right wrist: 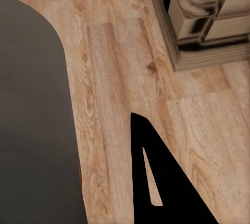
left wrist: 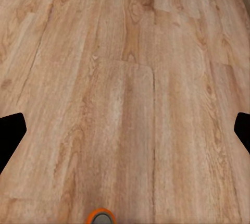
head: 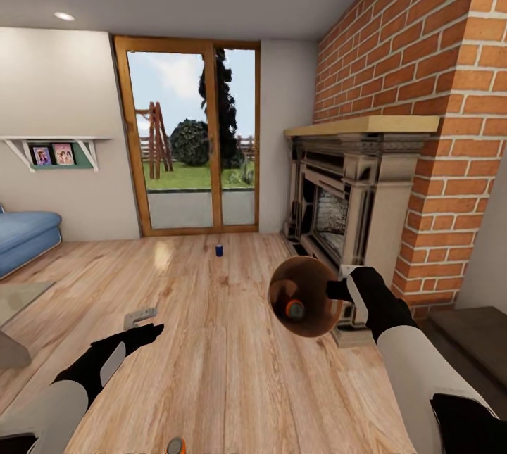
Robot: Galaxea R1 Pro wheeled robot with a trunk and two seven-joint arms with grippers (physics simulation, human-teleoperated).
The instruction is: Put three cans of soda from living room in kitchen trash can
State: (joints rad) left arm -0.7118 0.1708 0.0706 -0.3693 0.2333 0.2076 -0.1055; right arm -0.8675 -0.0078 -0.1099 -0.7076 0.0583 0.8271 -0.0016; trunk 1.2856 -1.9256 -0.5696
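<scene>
My right gripper [head: 343, 291] is shut on the rim of the trash can [head: 310, 276], which is lifted off the floor and tipped so its coppery inside faces the head camera. An orange soda can [head: 294, 310] lies inside it. The bin's grey wall [right wrist: 31, 120] shows close in the right wrist view, beside a dark finger [right wrist: 177, 198]. A dark blue soda can [head: 219, 250] stands on the wood floor near the glass doors. Another orange can [head: 176, 445] [left wrist: 100, 216] stands on the floor close to me. My left gripper [head: 144, 324] [left wrist: 125, 130] hangs open above bare floor, farther out than that can.
An ornate fireplace [head: 338, 207] in the brick wall [head: 422, 39] stands just right of the bin; its base [right wrist: 208, 26] is close to my right hand. The light-blue sofa [head: 24, 236] and a glass table's corner [head: 17, 295] lie at the left. Wood-framed glass doors [head: 190, 137] are straight ahead.
</scene>
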